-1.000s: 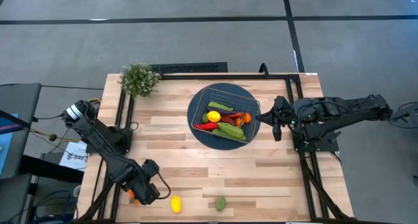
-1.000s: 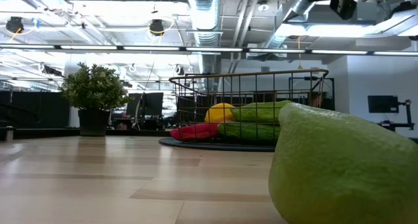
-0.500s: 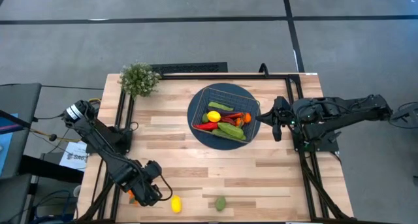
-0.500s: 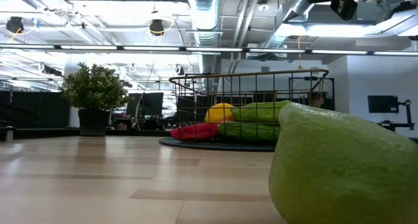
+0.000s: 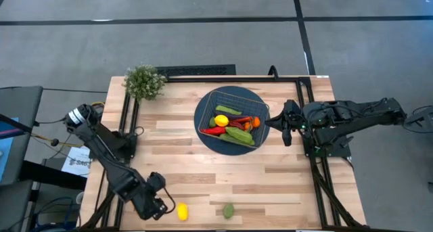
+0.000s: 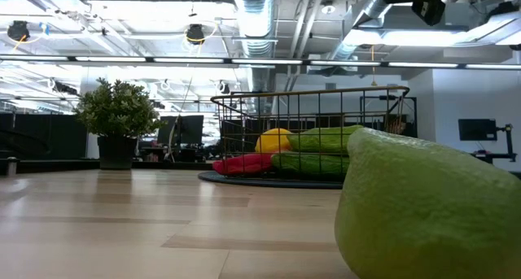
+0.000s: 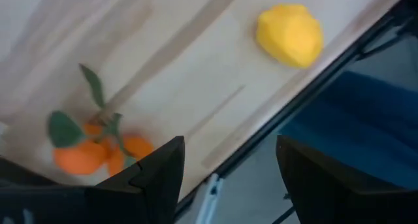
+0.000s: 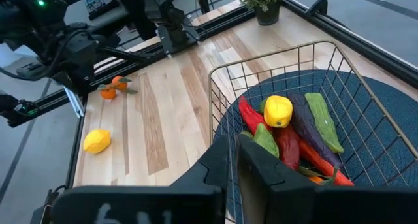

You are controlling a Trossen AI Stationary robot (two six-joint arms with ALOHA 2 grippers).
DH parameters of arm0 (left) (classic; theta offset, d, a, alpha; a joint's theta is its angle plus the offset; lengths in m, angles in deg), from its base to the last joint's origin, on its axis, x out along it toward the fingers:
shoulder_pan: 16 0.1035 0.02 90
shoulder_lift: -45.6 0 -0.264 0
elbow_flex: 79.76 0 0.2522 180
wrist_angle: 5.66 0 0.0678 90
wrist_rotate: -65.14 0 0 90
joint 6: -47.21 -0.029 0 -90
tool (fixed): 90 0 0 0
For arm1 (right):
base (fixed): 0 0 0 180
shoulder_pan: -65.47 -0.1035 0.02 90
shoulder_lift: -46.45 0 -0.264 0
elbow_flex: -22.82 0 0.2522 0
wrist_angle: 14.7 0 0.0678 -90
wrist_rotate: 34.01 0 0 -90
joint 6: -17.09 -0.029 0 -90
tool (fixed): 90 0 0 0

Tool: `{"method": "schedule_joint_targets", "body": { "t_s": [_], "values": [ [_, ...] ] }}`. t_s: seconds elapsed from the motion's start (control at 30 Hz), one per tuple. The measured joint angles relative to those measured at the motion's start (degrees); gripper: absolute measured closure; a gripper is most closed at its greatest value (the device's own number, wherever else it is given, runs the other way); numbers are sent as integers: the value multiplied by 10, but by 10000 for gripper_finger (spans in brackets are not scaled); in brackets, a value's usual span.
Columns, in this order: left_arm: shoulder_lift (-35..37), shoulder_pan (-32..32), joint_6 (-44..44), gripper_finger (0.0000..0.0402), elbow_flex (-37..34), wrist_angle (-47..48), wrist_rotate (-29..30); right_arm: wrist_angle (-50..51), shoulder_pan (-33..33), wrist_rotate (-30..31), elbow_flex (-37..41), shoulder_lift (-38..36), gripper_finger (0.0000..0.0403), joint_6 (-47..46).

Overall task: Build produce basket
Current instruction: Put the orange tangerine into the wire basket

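Observation:
The wire basket [image 5: 233,91] stands on a round dark blue mat [image 5: 203,134] at the table's far middle. It holds produce [image 5: 230,124]: a lemon, cucumbers, red peppers, an eggplant. Loose on the wood by the near edge lie a lemon [image 5: 182,211], a lime [image 5: 229,210] and small oranges with leaves [image 7: 91,155]. My left gripper [image 5: 155,203] hovers open above the near left corner, pointing steeply down, the oranges just beside one finger and the loose lemon [image 7: 289,34] farther off. My right gripper [image 5: 287,122] hangs beside the basket's right side; its fingers [image 8: 261,165] stand a narrow gap apart, holding nothing.
A small bushy potted plant [image 5: 143,81] stands at the far left corner. Dark rails [image 5: 125,124] run along the table's left, far and right sides. Bare wood lies between the basket and the near edge. The lime [image 6: 431,206] fills the low view's right foreground.
My left gripper has swung a little toward the table's near edge and tipped, and now covers the oranges in the high view. The produce and the basket have stayed where they were.

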Motion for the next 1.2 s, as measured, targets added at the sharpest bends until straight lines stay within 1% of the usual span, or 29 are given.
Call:
{"method": "schedule_joint_targets", "body": {
  "t_s": [0.17,0.3,0.43,0.6,0.7,0.8,0.9,1.07,1.2],
  "values": [
    [0,-34,32,176,0,-21,42,0,0,0,0,0,353,3],
    [0,-54,6,176,0,-40,63,0,0,0,0,0,353,4],
    [0,-59,-12,176,0,-44,58,0,0,0,0,0,353,1],
    [0,-59,-4,176,0,-43,56,0,0,0,0,0,353,0],
    [-3,-59,-3,176,0,-36,31,0,0,0,0,0,353,0],
    [-16,-63,-2,176,0,-1,-8,0,0,0,0,0,353,0],
    [-37,-64,-2,176,0,38,-30,-2,0,0,0,0,353,0],
    [-77,-58,-8,176,0,63,-13,-11,0,0,0,0,353,-1],
    [-114,-57,-39,176,0,59,-52,-15,0,1,0,0,353,-1]
  ]
}}
